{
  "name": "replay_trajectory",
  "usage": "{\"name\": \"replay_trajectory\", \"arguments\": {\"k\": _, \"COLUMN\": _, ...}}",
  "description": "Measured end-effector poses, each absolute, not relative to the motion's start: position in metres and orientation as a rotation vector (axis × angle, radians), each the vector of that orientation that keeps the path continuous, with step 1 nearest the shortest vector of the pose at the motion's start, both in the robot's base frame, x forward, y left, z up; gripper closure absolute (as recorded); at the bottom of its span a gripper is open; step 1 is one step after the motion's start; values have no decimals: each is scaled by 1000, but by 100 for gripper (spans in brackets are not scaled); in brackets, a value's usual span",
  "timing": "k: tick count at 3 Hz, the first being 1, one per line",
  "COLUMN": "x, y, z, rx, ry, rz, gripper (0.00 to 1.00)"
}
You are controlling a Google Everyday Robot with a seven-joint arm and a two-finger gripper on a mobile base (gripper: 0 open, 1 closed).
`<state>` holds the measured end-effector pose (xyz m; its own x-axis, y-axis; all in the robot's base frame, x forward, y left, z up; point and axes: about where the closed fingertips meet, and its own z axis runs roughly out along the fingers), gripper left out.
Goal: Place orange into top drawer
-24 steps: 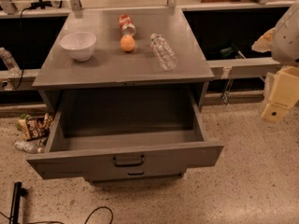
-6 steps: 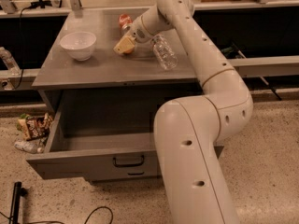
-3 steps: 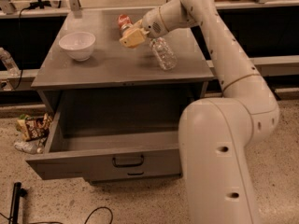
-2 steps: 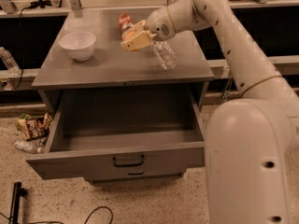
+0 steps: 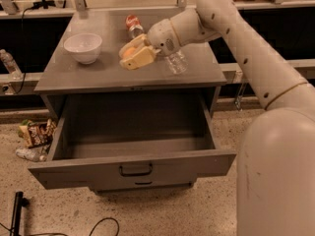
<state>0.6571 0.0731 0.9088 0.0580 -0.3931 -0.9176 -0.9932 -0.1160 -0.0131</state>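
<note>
While jaws stay clamped on orange (image 5: 129, 52), nearer tabletop (image 5: 74, 77) front edge; top drawer (image 5: 187, 164) open

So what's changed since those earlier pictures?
The white arm swung in from the right, and its gripper closed on the small round orange, now nearer the grey table front edge. The white bowl, clear plastic bottle, red soda can and open grey top drawer stayed put.
</note>
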Motion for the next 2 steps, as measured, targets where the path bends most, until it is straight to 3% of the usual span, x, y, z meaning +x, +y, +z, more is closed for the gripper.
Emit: {"name": "replay_trajectory", "arguments": {"k": 2, "x": 615, "y": 83, "z": 953, "rx": -1441, "ry": 1455, "rz": 1005, "gripper": 100}}
